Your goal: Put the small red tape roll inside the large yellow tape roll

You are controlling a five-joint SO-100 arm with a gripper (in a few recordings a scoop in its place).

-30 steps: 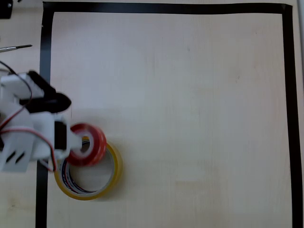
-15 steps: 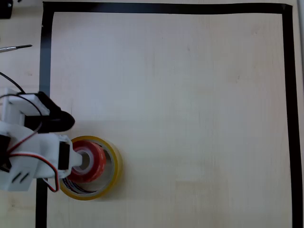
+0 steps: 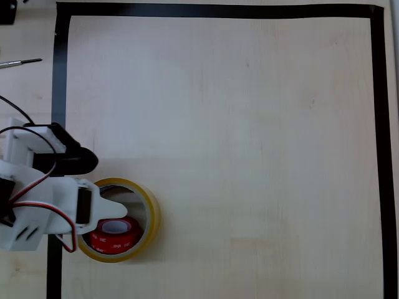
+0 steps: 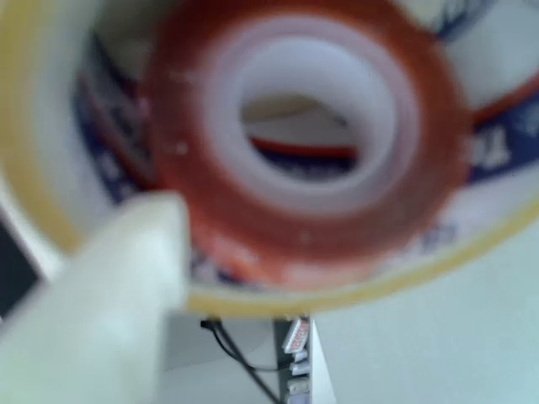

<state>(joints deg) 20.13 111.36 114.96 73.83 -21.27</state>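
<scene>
1. The red tape roll point(image 3: 112, 233) now sits inside the yellow tape roll point(image 3: 149, 215), near the left edge of the table point(image 3: 249, 156).
2. The gripper point(image 3: 115, 202) is spread apart and holds nothing.
3. The job looks done; I think only backing away is left.

Support surface: pale wood-grain table point(image 3: 249, 156), with a black tape border point(image 3: 218, 10) running along the far, left and right edges in the overhead view. Large yellow tape roll point(image 3: 151, 215) lies flat near the table's bottom-left corner, just inside the left border strip; small red tape roll point(image 3: 112, 234) sits inside its ring, against the lower wall. A thin metal tool point(image 3: 22, 62) lies outside the border by the top-left corner.
</scene>
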